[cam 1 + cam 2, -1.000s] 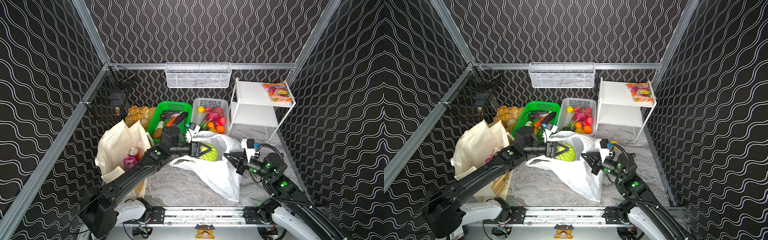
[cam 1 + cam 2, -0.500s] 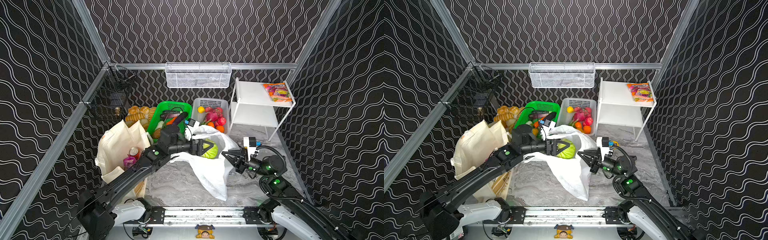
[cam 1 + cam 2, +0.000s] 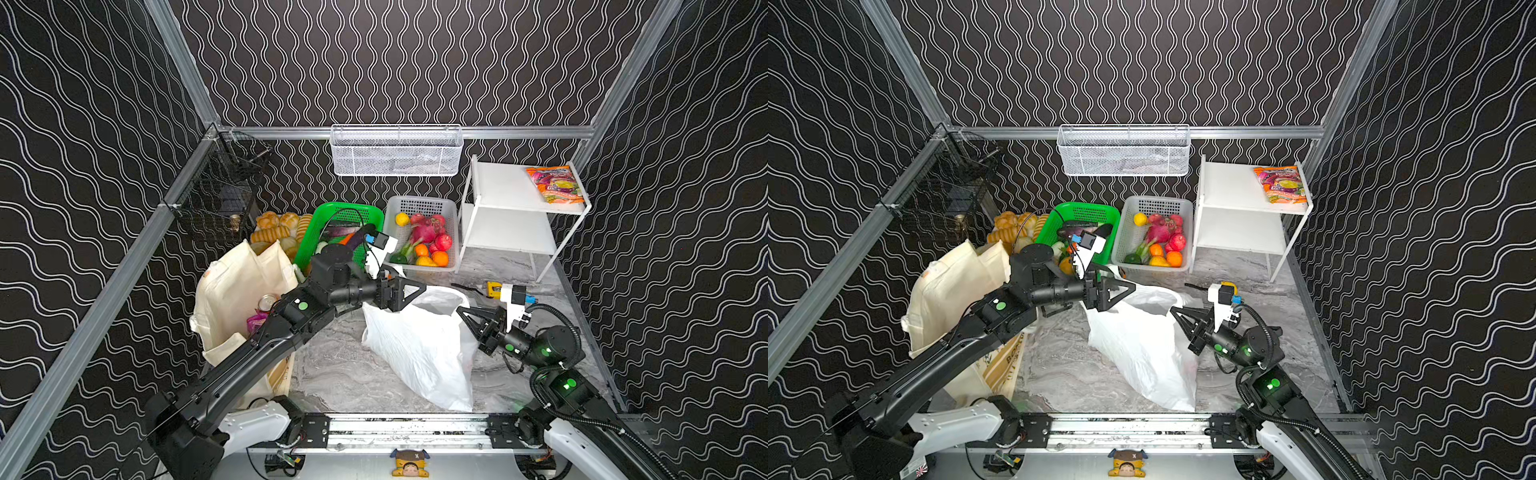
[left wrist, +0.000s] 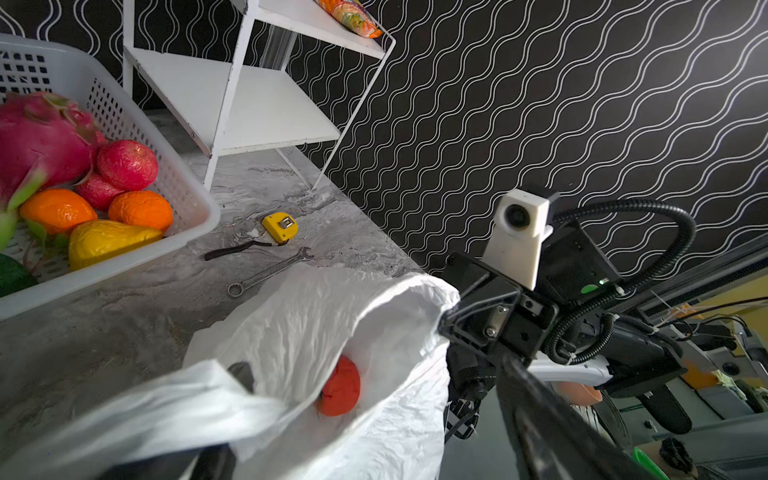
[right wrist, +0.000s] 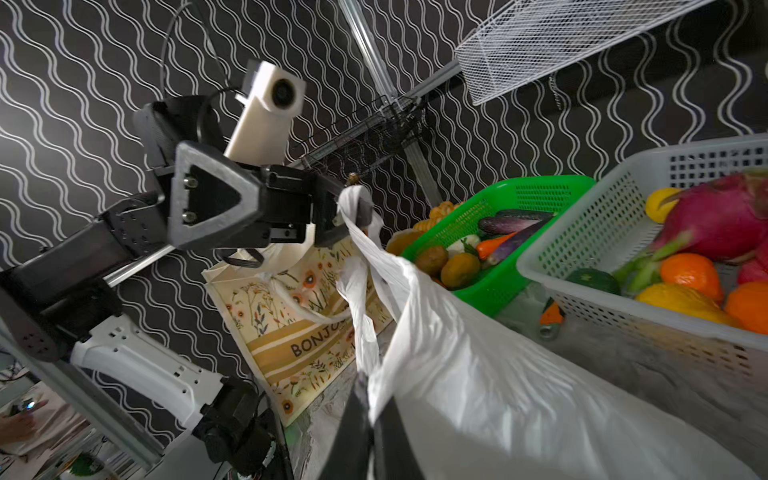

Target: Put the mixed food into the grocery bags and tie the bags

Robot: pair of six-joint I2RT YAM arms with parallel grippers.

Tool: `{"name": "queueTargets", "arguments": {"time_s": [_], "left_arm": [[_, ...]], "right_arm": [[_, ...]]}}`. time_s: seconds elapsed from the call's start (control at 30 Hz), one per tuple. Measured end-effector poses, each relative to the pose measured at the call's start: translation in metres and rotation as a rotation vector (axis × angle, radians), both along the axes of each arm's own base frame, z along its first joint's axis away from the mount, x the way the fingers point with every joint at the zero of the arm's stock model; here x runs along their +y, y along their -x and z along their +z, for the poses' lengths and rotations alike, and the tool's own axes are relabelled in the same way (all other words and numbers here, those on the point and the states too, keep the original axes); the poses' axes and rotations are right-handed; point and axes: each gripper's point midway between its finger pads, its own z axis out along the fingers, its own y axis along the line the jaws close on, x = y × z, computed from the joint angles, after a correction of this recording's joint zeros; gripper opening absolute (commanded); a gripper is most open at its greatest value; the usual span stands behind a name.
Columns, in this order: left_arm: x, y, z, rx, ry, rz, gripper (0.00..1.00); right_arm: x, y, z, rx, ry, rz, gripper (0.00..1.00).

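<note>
Top views, nearest first: the plastic bag (image 3: 419, 357) is seen slumped on the marble table (image 3: 332, 374), its mouth lifted and spread between the two arms. On the right, the bag's rim is pinched in the right gripper (image 3: 460, 311), jaws closed tight on the film; the same pinch is shown in the left wrist view. Across the mouth, the left gripper (image 3: 415, 293) is held at the bag's other edge, and there it is: jaws spread wide, nothing clamped. In the right wrist view a bag handle (image 5: 365, 241) is seen draped over one jaw. Inside the bag, a red vegetable (image 4: 338, 386) is glimpsed from the left wrist. To the left, the tote (image 3: 237, 291) is stood open, with a can (image 3: 267, 300) and a purple packet (image 3: 257, 322) lodged inside. Just behind the bag, a wrench (image 4: 270, 272) and a yellow tape measure (image 4: 280, 226) are laid on the table. Further back, the green basket (image 3: 353, 205) and the white basket (image 3: 415, 205) are packed with produce, and a snack packet (image 3: 555, 183) is laid on the shelf (image 3: 503, 187).
</note>
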Motion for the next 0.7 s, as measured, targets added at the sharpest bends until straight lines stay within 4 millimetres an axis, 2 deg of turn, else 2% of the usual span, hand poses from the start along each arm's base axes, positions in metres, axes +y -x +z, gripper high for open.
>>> {"name": "queueTargets", "arguments": {"time_s": [0.17, 0.27, 0.37, 0.5, 0.67, 0.7], "left_arm": [[0.015, 0.000, 0.006, -0.058, -0.046, 0.065, 0.96], [0.038, -0.002, 0.012, -0.114, -0.103, 0.170, 0.98], [0.065, -0.003, 0.006, -0.149, -0.184, 0.280, 0.99], [0.087, -0.005, -0.032, -0.105, -0.335, 0.352, 0.98], [0.094, -0.008, -0.088, 0.001, -0.500, 0.359, 0.94], [0.093, -0.010, -0.094, 0.012, -0.514, 0.356, 0.91]], "right_arm": [[-0.001, -0.012, -0.011, 0.061, 0.068, -0.045, 0.00], [0.001, -0.017, -0.018, 0.097, 0.105, -0.048, 0.00], [0.001, -0.022, -0.025, 0.124, 0.131, -0.066, 0.00], [0.001, -0.027, -0.025, 0.134, 0.139, -0.082, 0.00], [0.001, -0.030, -0.025, 0.144, 0.144, -0.089, 0.00], [0.002, -0.030, -0.027, 0.153, 0.145, -0.088, 0.00]]}}
